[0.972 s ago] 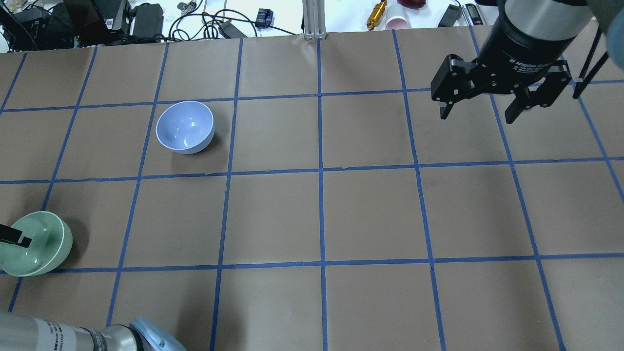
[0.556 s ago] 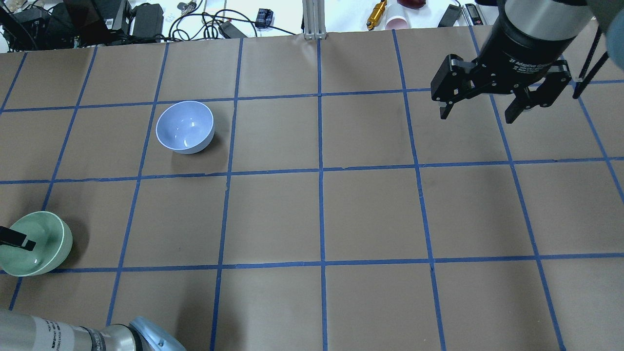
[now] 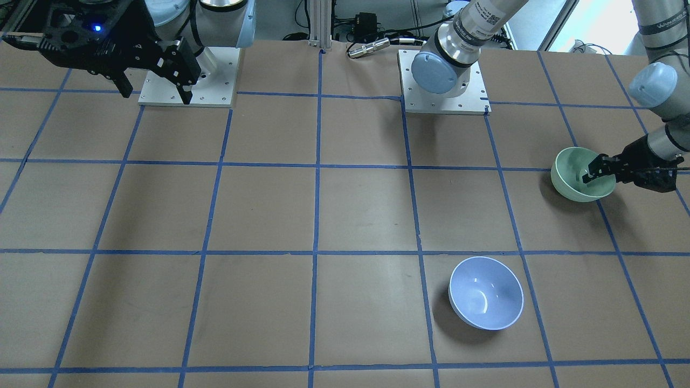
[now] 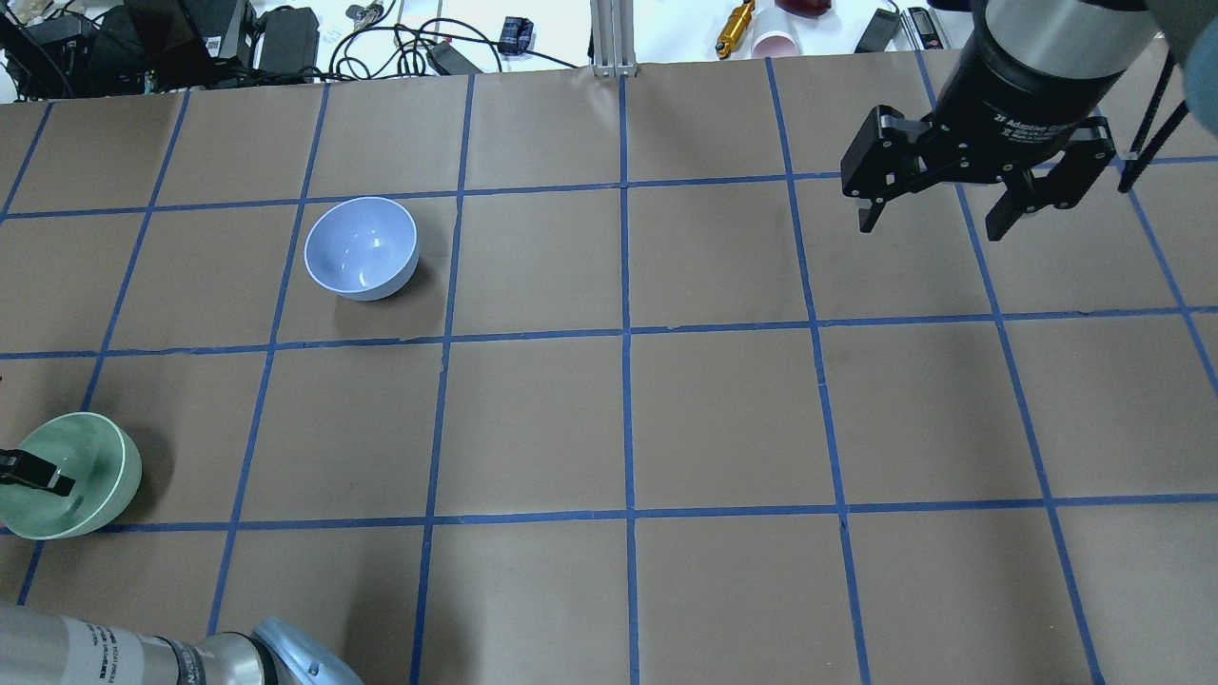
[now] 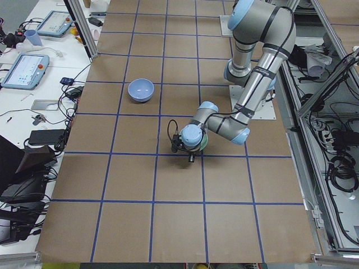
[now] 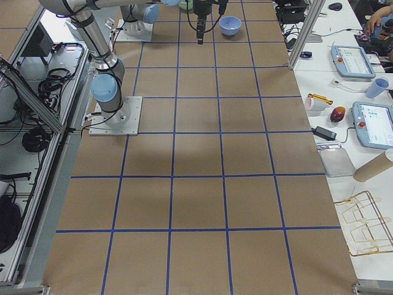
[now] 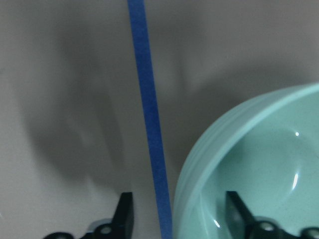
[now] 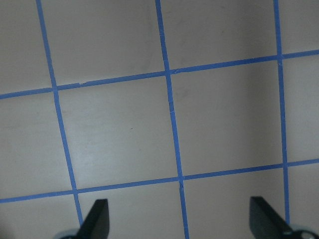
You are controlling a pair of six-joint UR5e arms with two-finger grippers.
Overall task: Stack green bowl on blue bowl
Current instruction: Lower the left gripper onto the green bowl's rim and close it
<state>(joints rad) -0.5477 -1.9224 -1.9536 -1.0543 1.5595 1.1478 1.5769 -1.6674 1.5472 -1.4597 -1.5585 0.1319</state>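
The green bowl (image 4: 81, 461) sits upright at the table's near left edge; it also shows in the front view (image 3: 574, 161). My left gripper (image 7: 179, 214) is open and straddles the bowl's wall (image 7: 249, 164), with one finger (image 7: 234, 211) inside the bowl and the other (image 7: 124, 214) outside it, neither pressed to the wall. The blue bowl (image 4: 362, 249) stands upright and empty further out on the left half, apart from the green bowl, and shows in the front view (image 3: 486, 292). My right gripper (image 4: 931, 228) is open and empty, high over the far right of the table.
Cables, power bricks (image 4: 285, 38), a yellow tool (image 4: 735, 29) and a pink cup (image 4: 775, 43) lie beyond the table's far edge. An aluminium post (image 4: 614, 38) stands at the far edge's middle. The arms' base plates (image 3: 186, 75) are at the robot's side.
The left gripper's finger inside the green bowl has slid slightly lower and deeper into it. The bowls and the right arm have not moved.
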